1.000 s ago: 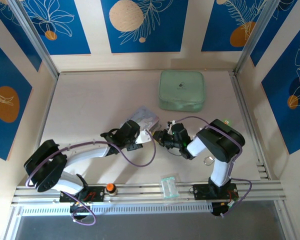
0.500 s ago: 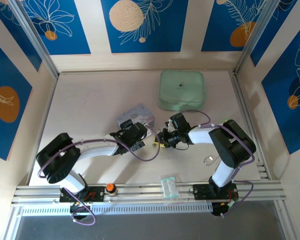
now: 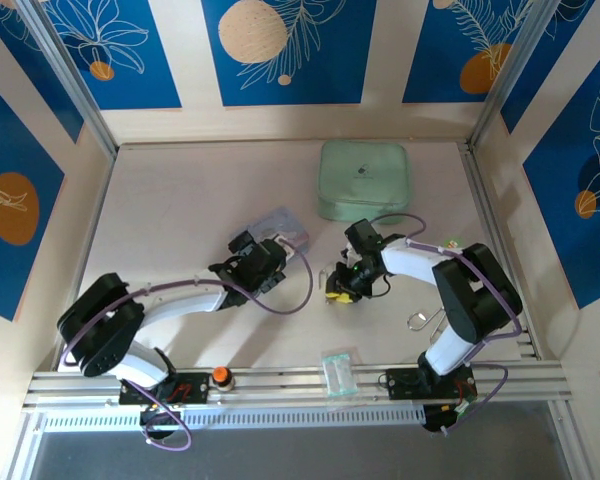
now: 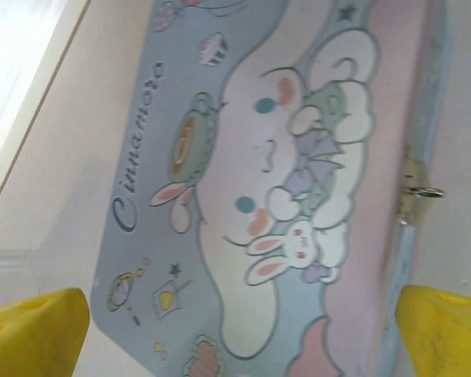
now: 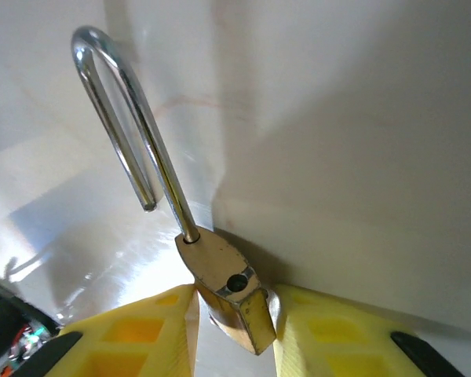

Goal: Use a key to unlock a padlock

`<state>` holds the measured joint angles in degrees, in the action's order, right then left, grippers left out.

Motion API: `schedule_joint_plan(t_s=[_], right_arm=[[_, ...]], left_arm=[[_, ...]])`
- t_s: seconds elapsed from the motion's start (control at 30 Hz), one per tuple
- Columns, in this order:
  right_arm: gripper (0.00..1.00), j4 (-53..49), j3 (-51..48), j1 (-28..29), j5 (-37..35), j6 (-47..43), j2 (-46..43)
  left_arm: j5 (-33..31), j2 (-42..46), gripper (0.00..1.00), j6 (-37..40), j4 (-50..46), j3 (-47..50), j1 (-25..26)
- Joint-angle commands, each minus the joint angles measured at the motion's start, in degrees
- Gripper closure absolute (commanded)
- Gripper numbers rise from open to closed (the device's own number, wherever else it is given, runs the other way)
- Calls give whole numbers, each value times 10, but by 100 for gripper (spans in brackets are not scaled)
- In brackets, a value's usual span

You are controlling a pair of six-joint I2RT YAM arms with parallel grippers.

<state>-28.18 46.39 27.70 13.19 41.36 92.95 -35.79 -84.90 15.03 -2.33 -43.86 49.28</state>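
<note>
The brass padlock [image 5: 224, 279] lies low between the yellow fingers of my right gripper [image 5: 235, 292], its silver shackle [image 5: 129, 133] sprung out with one end free. The jaws stand slightly apart on either side of its body, which rests on the table. A sliver of silver shows by the right finger; whether it is the key I cannot tell. In the top view the right gripper [image 3: 340, 285] is down on the table at centre. My left gripper [image 4: 242, 330] is open wide just above the pastel cartoon box [image 4: 259, 157], nothing between its fingers.
The box [image 3: 280, 222] has a small metal latch [image 4: 414, 188] on its side. A green zip case [image 3: 364, 180] lies at the back. A bent wire loop [image 3: 417, 320] rests by the right arm, and a clear packet [image 3: 338, 370] sits at the front rail.
The left gripper opened wide and drew away from the right one, settling over the box. The right gripper lowered to the table with the padlock and its jaws widened.
</note>
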Motion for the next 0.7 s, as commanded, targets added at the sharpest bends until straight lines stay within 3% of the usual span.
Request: schedule_joint_plan(t_s=[0.0, 0.3, 0.47, 0.57, 0.6, 0.67], right_arm=[[66, -118, -8, 0, -66, -17, -16], [42, -150, 10, 4, -117, -24, -71], [26, -149, 28, 21, -172, -47, -130], [12, -139, 39, 38, -238, -74, -193], [1, -133, 41, 40, -262, -87, -213], [1, -115, 45, 39, -301, -112, -243]], left_arm=[[-19, 5, 1, -26, -9, 11, -18], [-34, 23, 1, -42, -34, 26, -60], [25, 61, 1, -47, -32, 31, -118], [61, 88, 1, -44, -33, 36, -136], [80, 105, 1, -44, -35, 40, -136], [124, 144, 1, -53, -19, 60, -137]])
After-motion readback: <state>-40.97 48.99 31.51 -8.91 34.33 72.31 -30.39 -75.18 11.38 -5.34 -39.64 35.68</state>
